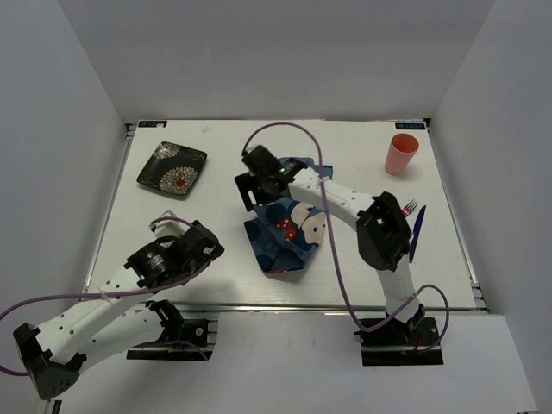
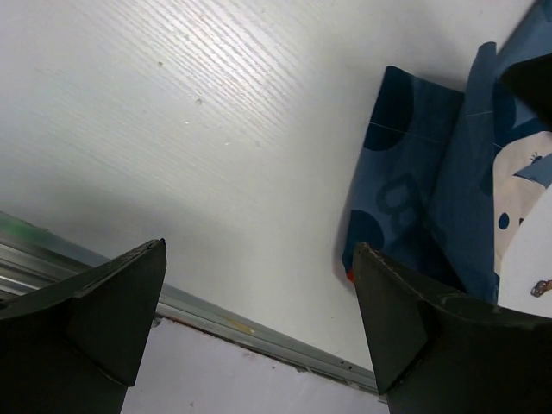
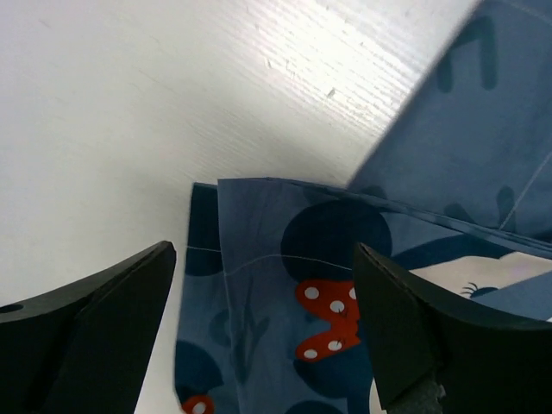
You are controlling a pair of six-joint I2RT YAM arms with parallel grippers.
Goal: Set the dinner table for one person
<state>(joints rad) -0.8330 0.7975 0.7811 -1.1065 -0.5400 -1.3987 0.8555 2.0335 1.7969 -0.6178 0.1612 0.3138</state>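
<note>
The white dinner table carries a crumpled blue cloth mat with red bows at its middle. My right gripper is open and hovers over the mat's far left edge. In the right wrist view its jaws stand wide apart above a folded part of the mat without touching it. My left gripper is open and empty, left of the mat near the front rail. In the left wrist view the mat's corner lies by its right finger.
A black square plate with white flowers sits at the back left. A pink cup stands at the back right. A fork and a dark blue knife lie at the right. The metal rail runs along the front edge.
</note>
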